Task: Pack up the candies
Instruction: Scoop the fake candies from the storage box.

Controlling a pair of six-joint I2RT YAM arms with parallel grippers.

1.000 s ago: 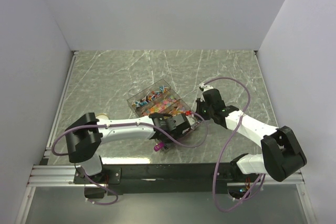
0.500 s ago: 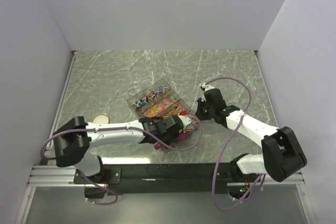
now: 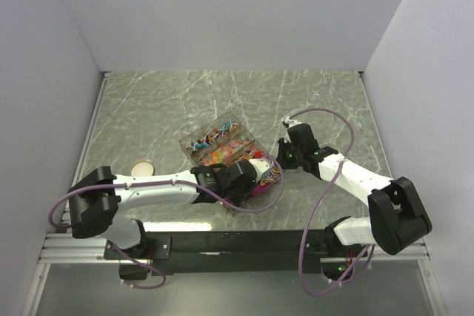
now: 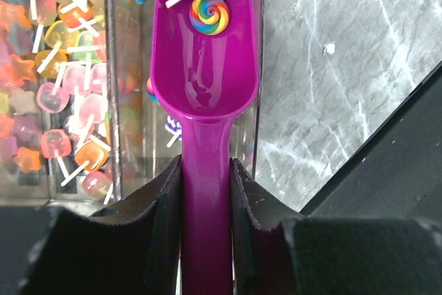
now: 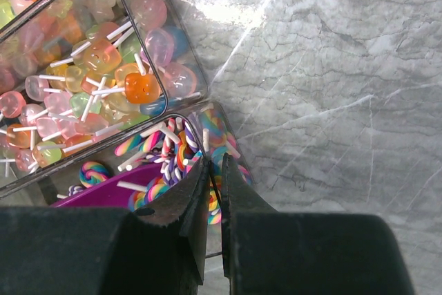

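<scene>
A clear compartment box [image 3: 209,137] in the middle of the table holds the candies [image 3: 222,150]. In the left wrist view they are small jelly sweets on sticks [image 4: 59,88] and rainbow swirl lollipops [image 4: 210,1]. My left gripper [image 4: 206,167] is shut on the handle of the magenta scoop [image 4: 204,67]. The scoop's bowl reaches into the near compartment with two swirl lollipops at its tip. My right gripper [image 5: 215,164] is shut on the box's thin clear wall [image 5: 181,67] at the near right corner. The scoop also shows in the right wrist view [image 5: 103,195].
A round tan lid [image 3: 143,168] lies on the table to the left of the box, near my left arm. Bare marble table [image 3: 318,101] surrounds the box. The black front rail [image 3: 237,242] runs along the near edge.
My left arm has swung its elbow left and moved the scoop only a little at the box's near compartment. The tan lid is now uncovered. The right gripper has hardly moved.
</scene>
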